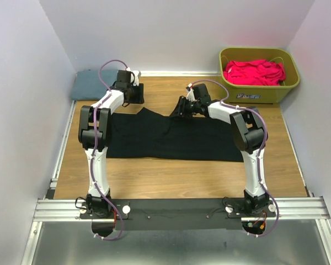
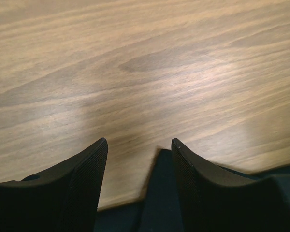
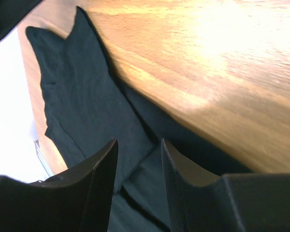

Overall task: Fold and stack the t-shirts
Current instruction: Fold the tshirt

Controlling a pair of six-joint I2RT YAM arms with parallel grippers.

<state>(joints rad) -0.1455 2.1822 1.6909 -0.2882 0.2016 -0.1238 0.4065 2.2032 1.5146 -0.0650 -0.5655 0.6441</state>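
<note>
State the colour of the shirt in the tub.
Bright pink-red shirt, clearest in the top external view.

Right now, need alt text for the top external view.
A black cloth t-shirt lies spread across the wooden table, with the left gripper and right gripper low near its far edge. A pink-red shirt fills an olive-green plastic tub at far right; a blue-grey shirt lies at far left.

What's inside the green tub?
A bunched-up pink-red shirt fills the tub. The tub's bottom and anything lying under the shirt are covered, so I cannot tell if more is in there.
</note>
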